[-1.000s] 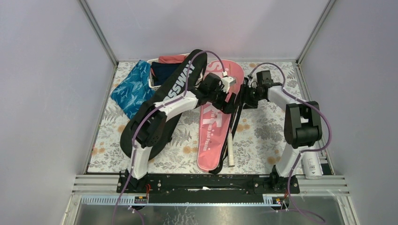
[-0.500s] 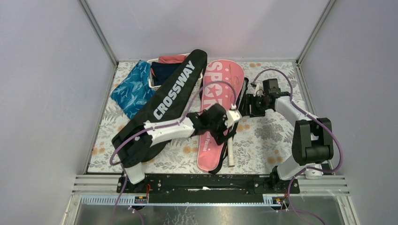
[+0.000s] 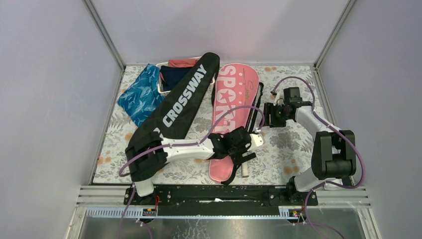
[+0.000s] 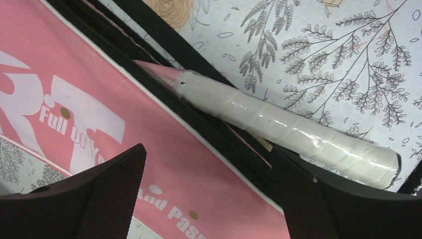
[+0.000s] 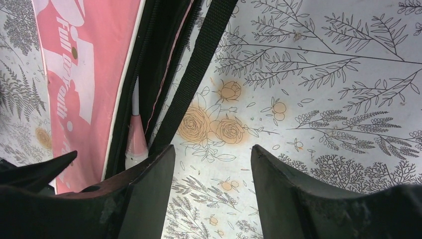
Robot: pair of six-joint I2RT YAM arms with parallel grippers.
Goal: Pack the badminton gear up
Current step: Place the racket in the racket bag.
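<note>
The packing is partly done. One racket lies inside the pink "SPORT" bag point(image 3: 230, 119), which runs from the far middle of the bench point(image 3: 291, 144) towards its near edge, but the bag's right side gapes open and the racket's white handle point(image 4: 293, 132) pokes out at the near end, onto the cloth. The black "CROSSWAY" bag point(image 3: 180, 102) lies flat and slantwise on the left half; whether it holds anything cannot be told. To my eye the handle has yet to be tucked in and the bag closed.

The left hand point(image 4: 210, 164) hovers over that handle, jaws wide apart and holding nothing. The right hand point(image 5: 213, 149) hangs beside the bag's open right edge, jaws part-way apart, also empty.

A second ago the left hand was up at the bag's far half, close to the right one — it has since run down to the near end and spread wider, uncovering the black bag's lettering. The right arm has drawn back slightly towards the right edge.
</note>
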